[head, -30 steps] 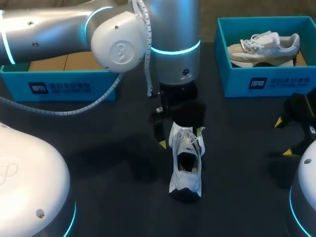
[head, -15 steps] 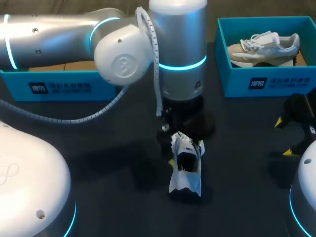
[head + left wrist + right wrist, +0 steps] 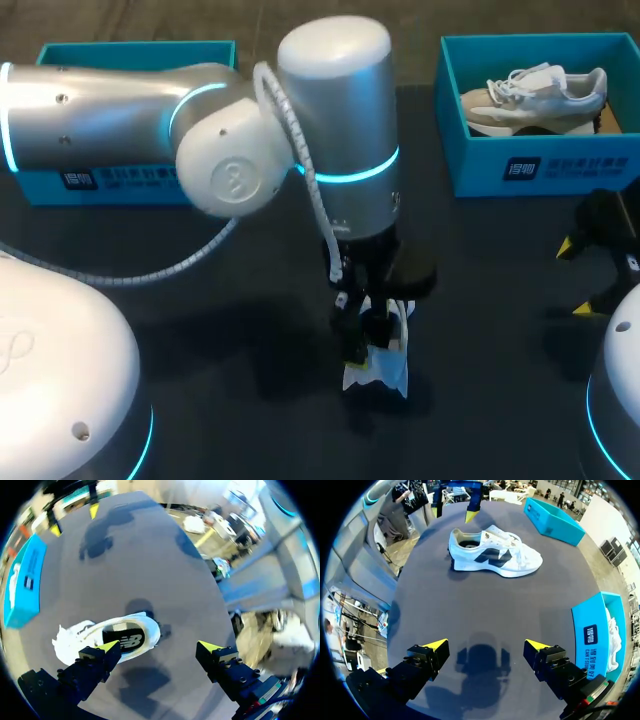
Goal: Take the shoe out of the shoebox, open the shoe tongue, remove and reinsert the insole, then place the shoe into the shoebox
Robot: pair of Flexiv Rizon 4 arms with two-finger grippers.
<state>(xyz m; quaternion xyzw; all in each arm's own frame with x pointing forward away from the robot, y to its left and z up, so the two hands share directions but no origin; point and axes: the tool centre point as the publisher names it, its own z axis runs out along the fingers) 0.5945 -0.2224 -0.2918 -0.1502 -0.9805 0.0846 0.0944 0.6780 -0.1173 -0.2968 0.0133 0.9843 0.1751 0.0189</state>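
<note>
A white shoe [image 3: 378,372] with dark side marks [image 3: 495,553] stands on the dark table, toe toward the far side. My left gripper [image 3: 366,336] hangs open right above its heel opening. In the left wrist view one yellow fingertip [image 3: 107,646] lies over the shoe [image 3: 75,636], and the other stands over bare table beside it. My right gripper [image 3: 578,278] is open near the table's right edge, well apart from the shoe, with nothing between its fingers [image 3: 487,645]. The shoebox [image 3: 540,170] at the back right holds a second, beige-and-white shoe [image 3: 535,95].
A second teal box [image 3: 130,178] sits at the back left, partly behind my left arm. Dark table surface stretches between the shoe and my right gripper. Two white arm bases fill the near corners.
My left arm has swung toward the near side, carrying its open gripper from the shoe's laces to over the heel opening. The shoe and the right arm have stayed put.
</note>
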